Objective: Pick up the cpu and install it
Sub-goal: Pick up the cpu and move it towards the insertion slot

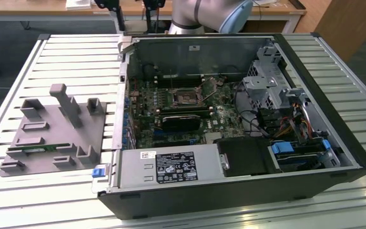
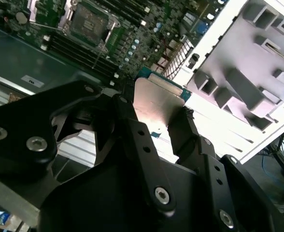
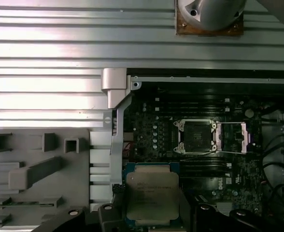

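The exterior view takes in the whole slatted table [image 1: 75,52]: the open computer case [image 1: 234,195] lies across its middle, a grey moulded holder [image 1: 49,138] sits near the table's edge at the exterior view's left, and the arm [image 1: 202,14] rises at the far edge. Both wrist views add the gripper [image 2: 154,123] with the cpu [image 2: 154,96] in it, the jaws clamped on two opposite sides of the chip. In the first wrist view the cpu [image 3: 151,195] hangs in the air, seen against the green board [image 3: 147,130] just inside the case wall nearest the holder, apart from the dark socket [image 3: 196,136], whose metal frame lies swung open to one side. Its silver top faces that camera, held flat and level with the board. In the second wrist view the black fingers [image 2: 132,130] and the gripper body cover the chip's near edge, leaving the shiny face and a strip of blue-green rim. The chip is nearly square, so no long axis stands out; its edges run parallel to the socket's
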Controlling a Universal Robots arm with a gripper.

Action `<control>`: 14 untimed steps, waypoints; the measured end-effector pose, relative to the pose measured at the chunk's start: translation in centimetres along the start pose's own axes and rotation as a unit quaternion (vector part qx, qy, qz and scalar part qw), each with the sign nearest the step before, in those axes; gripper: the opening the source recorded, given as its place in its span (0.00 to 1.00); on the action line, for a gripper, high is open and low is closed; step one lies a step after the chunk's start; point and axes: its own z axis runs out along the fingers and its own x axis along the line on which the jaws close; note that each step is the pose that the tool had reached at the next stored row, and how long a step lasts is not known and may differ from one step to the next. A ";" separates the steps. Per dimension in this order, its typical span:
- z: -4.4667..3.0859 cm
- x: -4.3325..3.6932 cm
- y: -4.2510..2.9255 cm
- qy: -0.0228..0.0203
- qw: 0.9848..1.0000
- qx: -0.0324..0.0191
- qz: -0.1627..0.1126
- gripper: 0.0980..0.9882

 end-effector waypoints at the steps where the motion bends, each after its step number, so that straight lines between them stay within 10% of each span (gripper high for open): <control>1: 0.04 -0.44 0.02 0.000 1.000 0.000 0.000 0.48; 14: 0.51 -5.81 0.84 0.000 1.000 0.000 0.000 0.48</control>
